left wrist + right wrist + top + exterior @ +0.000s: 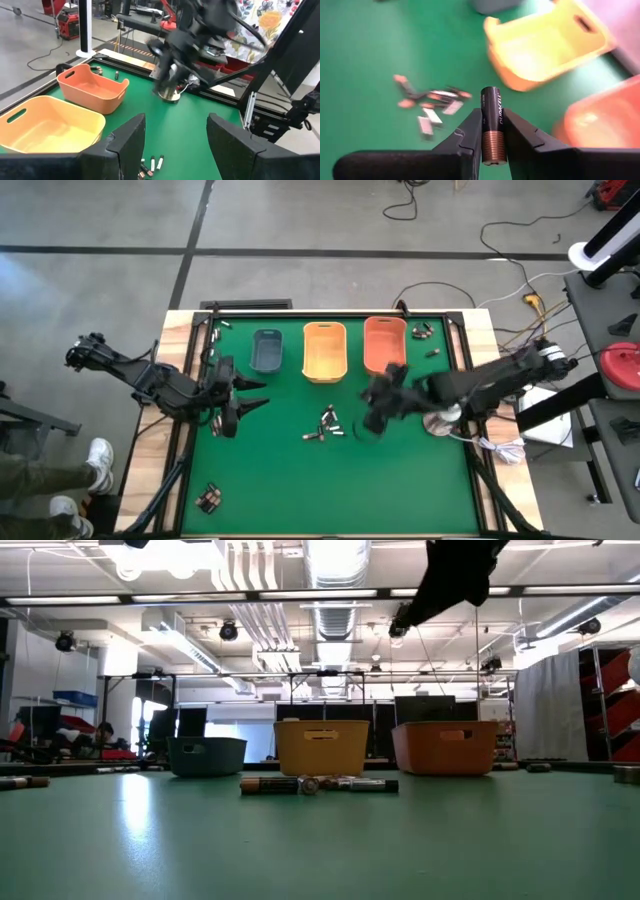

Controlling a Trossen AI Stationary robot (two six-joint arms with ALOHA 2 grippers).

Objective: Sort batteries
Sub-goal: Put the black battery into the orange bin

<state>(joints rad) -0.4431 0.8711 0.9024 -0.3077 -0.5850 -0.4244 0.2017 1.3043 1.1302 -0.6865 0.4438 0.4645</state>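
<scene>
Right gripper (493, 134) clamps one cell (492, 124) mid-body above the mat; we judge it rigid, smooth (slip risk), so grip its middle. Loose batteries (325, 426) beyond, bins (325, 350) farthest. Left gripper (176, 139) open.

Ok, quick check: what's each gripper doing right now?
Left gripper: open, holding nothing, above the green mat at the table's left.
Right gripper: fingers shut on a black-and-copper battery, lifted near the orange bin.
</scene>
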